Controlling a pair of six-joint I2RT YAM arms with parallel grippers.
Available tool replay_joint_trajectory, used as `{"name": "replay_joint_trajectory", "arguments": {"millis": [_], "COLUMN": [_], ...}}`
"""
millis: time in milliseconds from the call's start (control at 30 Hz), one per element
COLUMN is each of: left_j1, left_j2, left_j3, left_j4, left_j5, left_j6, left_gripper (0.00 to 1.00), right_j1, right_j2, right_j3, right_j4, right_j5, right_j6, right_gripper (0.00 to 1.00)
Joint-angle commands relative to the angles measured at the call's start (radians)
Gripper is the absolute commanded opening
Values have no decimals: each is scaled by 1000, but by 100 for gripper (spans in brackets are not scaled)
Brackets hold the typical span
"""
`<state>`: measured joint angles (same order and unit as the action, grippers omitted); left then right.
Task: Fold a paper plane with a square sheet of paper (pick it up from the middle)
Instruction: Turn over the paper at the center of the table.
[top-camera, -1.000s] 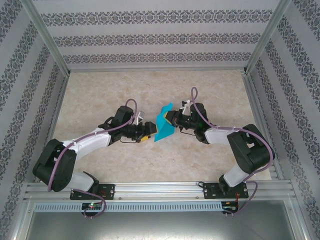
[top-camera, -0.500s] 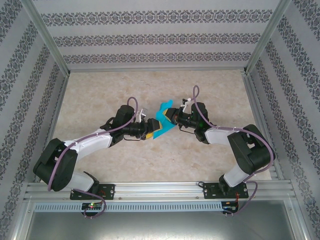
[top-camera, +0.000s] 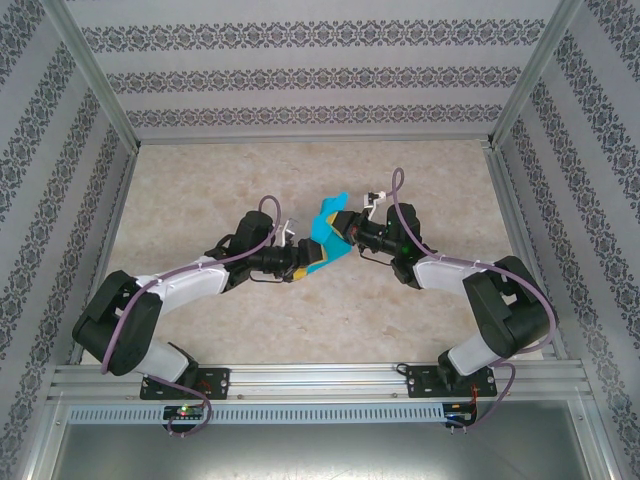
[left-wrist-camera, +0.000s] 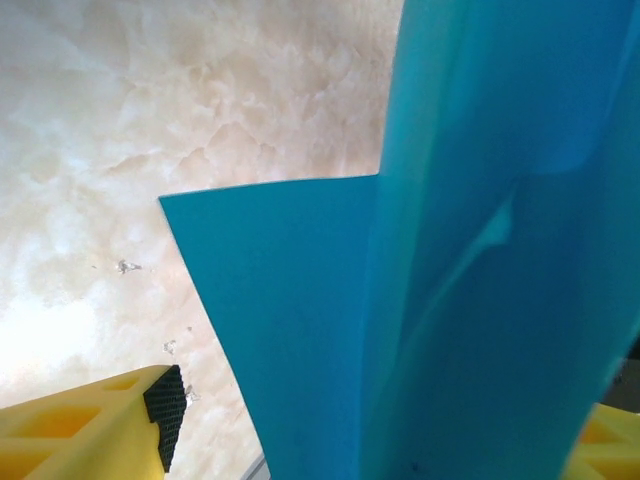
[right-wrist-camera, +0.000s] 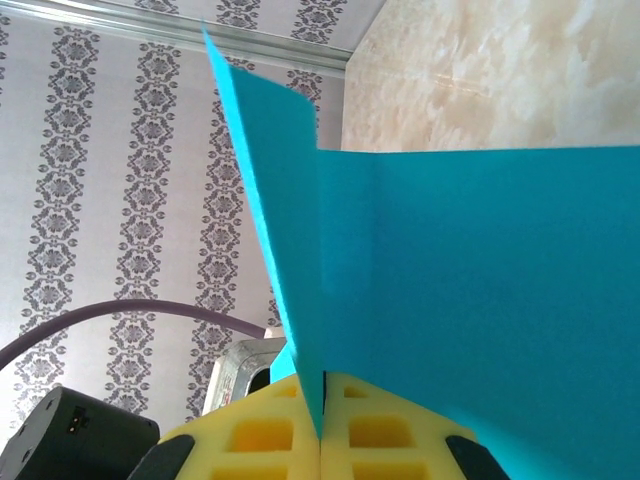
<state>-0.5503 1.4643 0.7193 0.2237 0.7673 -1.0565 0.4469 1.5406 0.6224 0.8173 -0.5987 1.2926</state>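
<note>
The square sheet of paper (top-camera: 326, 238), bright cyan-blue and creased into standing flaps, hangs above the table between the two arms. My right gripper (top-camera: 344, 233) is shut on it, and in the right wrist view the yellow fingers (right-wrist-camera: 250, 440) pinch one edge of the sheet (right-wrist-camera: 480, 280) at the right gripper (right-wrist-camera: 322, 410). My left gripper (top-camera: 303, 262) is open around the lower left part of the paper. In the left wrist view the sheet (left-wrist-camera: 450, 300) rises between the fingers of the left gripper (left-wrist-camera: 380, 425). Its left pad (left-wrist-camera: 165, 405) stands apart from the paper.
The marbled beige table (top-camera: 200, 190) is ringed by an aluminium frame (top-camera: 300, 378) and patterned walls (top-camera: 300, 70). A purple cable (right-wrist-camera: 120, 315) arcs beside my right wrist.
Both grippers have drifted slightly away from the bases with the paper. The left gripper has moved a little to the right, still open, and the sheet sits between its fingers.
</note>
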Motion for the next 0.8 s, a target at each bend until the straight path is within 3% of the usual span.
{"name": "replay_joint_trajectory", "arguments": {"millis": [0, 300, 567, 767], "left_j1": [-14, -7, -3, -2], "left_j2": [12, -26, -31, -45], "left_j3": [20, 49, 63, 90], "left_j4": [76, 46, -11, -85], "left_j5": [25, -11, -9, -17], "left_j6": [-24, -7, 29, 77], "left_gripper": [72, 57, 36, 30], "right_j1": [-8, -10, -14, -14], "right_j2": [-23, -39, -37, -31], "right_j3": [-13, -52, -68, -76], "right_j4": [40, 32, 36, 40], "right_j5": [13, 24, 28, 27], "right_j6": [7, 0, -5, -7], "right_gripper": [6, 6, 6, 7]}}
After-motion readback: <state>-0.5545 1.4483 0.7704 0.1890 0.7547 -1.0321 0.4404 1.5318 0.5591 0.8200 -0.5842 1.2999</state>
